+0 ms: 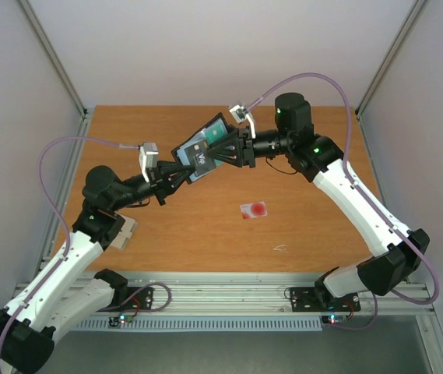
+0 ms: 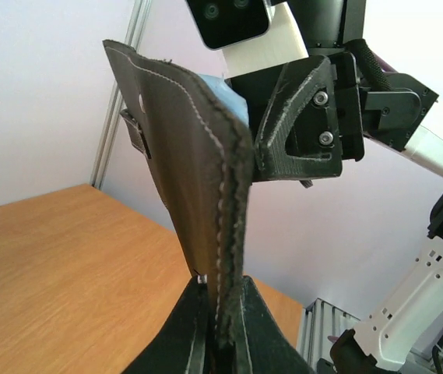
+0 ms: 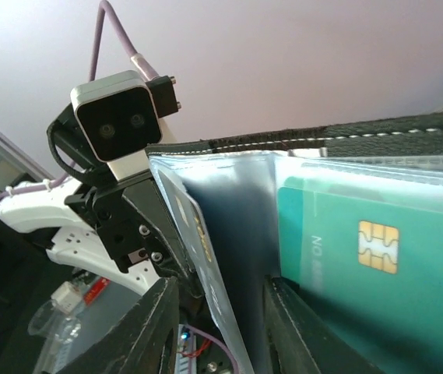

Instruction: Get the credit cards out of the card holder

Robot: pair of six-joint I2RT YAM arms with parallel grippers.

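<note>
Left gripper (image 2: 219,308) is clamped on the lower edge of the black stitched folding card holder (image 2: 198,171), held in the air. Right gripper (image 3: 221,319) is set narrow around a clear plastic sleeve (image 3: 213,273); actual grip cannot be told. The teal-green chipped credit card (image 3: 346,265) is judged light, stiff and slick, best pinched at an exposed edge.

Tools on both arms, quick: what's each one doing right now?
Left tool: closed, holding the card holder by its edge.
Right tool: open, straddling a clear sleeve inside it.
</note>
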